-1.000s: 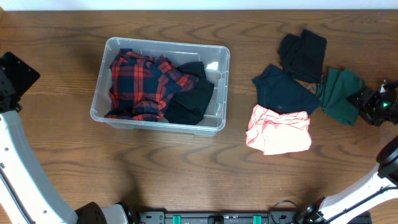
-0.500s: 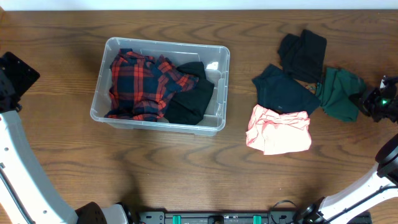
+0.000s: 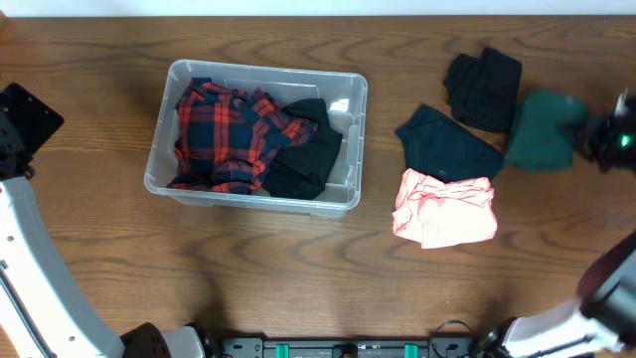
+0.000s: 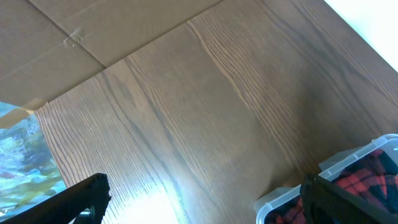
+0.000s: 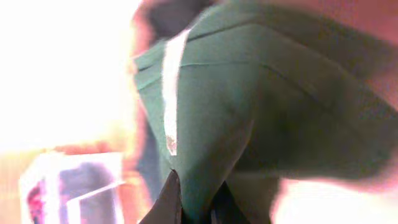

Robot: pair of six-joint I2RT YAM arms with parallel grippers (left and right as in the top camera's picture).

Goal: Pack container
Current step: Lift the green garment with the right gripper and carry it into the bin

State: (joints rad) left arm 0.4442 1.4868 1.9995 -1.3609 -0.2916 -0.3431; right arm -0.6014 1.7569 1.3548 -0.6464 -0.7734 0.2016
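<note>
Where the worktop (image 3: pixel 298 268) begins on the left, the left hand (image 4: pixel 205 185) hangs over bare wood with its two fingers spread wide apart and nothing between them. A corner of the container (image 3: pixel 159 129) just shows at the lower right of that wrist view. The container sits left of the middle of the worktop, upright with its open mouth facing up. Its long axis runs left to right along the worktop — the right end sits only slightly lower in the overhead view.

Inside, a red-and-navy plaid shirt (image 3: pixel 224 134) fills the left part, and a black garment (image 3: pixel 310 154) lies bunched against it on the right. A white label (image 3: pixel 341 104) shows through near the far right corner.

Well apart from the container to the right, a pink garment (image 3: pixel 444 207) lies crumpled on the wood. A dark navy piece (image 3: pixel 447 144) touches its far side, and a black piece (image 3: pixel 484 88) lies beyond that. Farthest right, the right hand (image 3: pixel 611 134) is clamped on a green garment (image 3: pixel 542 129) — blurred from above. In the right wrist view the green cloth fills about half the picture and is pinched between the fingers at the bottom edge.
</note>
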